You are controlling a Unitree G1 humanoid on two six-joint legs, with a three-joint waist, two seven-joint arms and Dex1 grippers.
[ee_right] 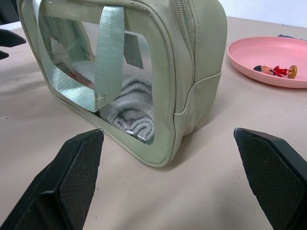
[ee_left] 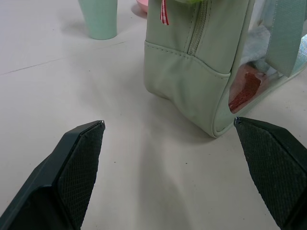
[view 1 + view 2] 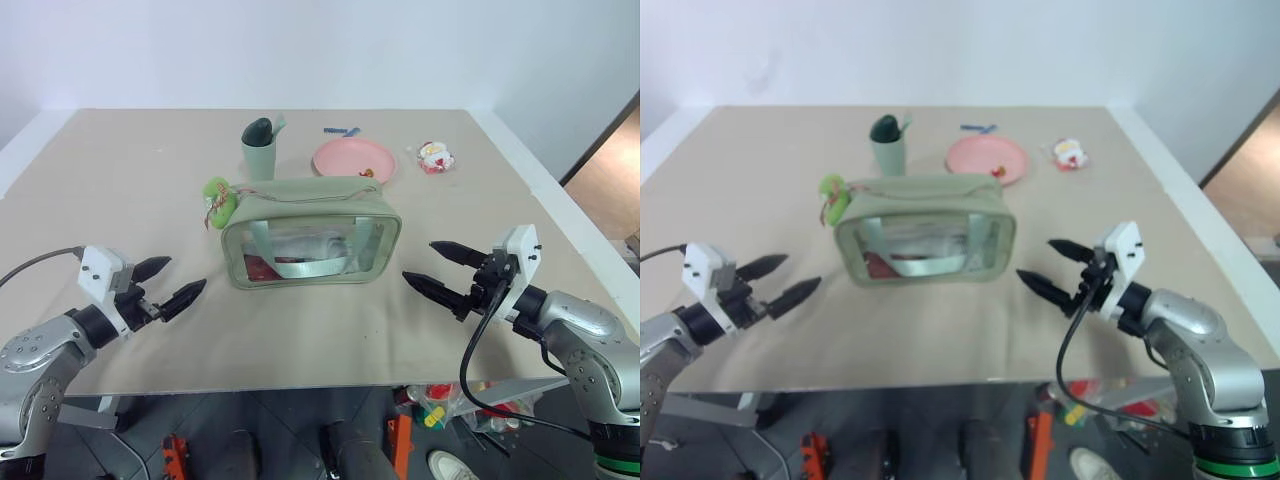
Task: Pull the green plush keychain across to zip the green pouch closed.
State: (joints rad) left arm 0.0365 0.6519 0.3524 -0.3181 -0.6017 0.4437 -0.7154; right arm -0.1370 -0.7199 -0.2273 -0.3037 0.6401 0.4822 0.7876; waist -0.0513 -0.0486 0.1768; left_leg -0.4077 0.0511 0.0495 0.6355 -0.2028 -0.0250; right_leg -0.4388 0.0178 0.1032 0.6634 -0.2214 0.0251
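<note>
The green pouch (image 3: 311,232) stands upright near the middle of the tabletop (image 3: 120,190), its clear side facing the near edge and its strap handle (image 3: 305,262) hanging down that side. The green plush keychain (image 3: 220,201) hangs at the pouch's top left corner, against the left end. The left pincer (image 3: 168,283) hovers left of the pouch, fingers spread wide and holding nothing, with bare tabletop between it and the pouch's end. The right pincer (image 3: 437,270) stands likewise open and empty on the right side, also apart from the pouch. Behind the pouch stand a pale green cup (image 3: 259,150) and a pink plate (image 3: 354,159); a small red-and-white toy figure (image 3: 434,157) lies nearer the right edge. The near strip of tabletop is open.
</note>
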